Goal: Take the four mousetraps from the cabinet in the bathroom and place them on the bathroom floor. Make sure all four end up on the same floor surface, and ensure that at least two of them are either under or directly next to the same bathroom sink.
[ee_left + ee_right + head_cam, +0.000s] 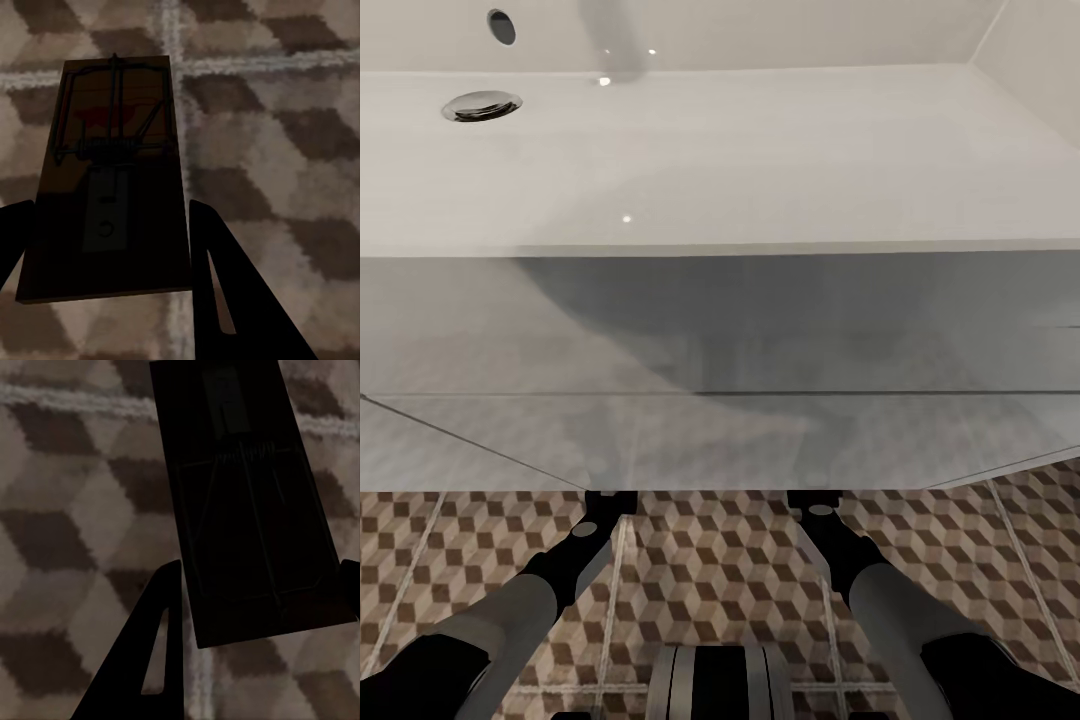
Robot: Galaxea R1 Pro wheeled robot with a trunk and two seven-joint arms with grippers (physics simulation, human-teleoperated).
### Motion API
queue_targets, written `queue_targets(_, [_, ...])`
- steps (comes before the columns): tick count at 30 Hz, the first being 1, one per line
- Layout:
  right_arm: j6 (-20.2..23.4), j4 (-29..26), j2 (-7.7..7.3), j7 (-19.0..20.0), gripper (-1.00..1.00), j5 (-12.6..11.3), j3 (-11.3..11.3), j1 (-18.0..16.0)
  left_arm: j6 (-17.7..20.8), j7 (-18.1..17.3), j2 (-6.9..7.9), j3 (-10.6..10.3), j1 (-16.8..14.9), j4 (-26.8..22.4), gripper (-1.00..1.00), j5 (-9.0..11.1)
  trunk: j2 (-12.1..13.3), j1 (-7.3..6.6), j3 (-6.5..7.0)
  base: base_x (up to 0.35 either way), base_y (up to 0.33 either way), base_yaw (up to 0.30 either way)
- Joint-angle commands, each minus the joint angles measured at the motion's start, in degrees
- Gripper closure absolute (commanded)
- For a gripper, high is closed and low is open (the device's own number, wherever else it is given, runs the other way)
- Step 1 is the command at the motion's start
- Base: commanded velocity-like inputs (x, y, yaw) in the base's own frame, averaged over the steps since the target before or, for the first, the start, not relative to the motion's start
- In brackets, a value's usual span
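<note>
In the left wrist view a mousetrap [112, 172], a tan board with dark wire and a red mark, lies between the fingers of my left gripper [112, 202], which is shut on its long edges just above the cube-pattern floor [285, 112]. My right gripper [262, 566] is shut on a second mousetrap [240, 487], very dark in shadow, over the same tiles [67, 510]. From the head camera both forearms [585, 545] [830, 535] reach under the white vanity [720, 330] below the sink [760, 150], whose lower edge hides the hands.
The sink's chrome drain [482, 105] sits at the basin's far left. The vanity front overhangs the floor [710, 570] close above my wrists. Pale grout lines cross the tiles [172, 45]. My trunk [720, 685] shows at the near edge.
</note>
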Motion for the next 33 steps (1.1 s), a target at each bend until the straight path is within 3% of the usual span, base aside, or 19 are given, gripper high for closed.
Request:
queue_targets(1, [0.2,0.0,-0.03,-0.4,1.00,-0.2,0.4,0.0,-0.2,0.2,0.03,-0.5,0.0,0.0,1.00,0.4,0.0,-0.01,-0.03,0.000,0.000,0.000])
queue_targets(33, [-1.9,0.4,-0.03,-0.4,1.00,-0.1,0.2,0.0,-0.2,0.2,0.03,-0.6,0.0,0.5,1.00,0.4,0.0,-0.01,-0.03,0.045,0.000,0.000])
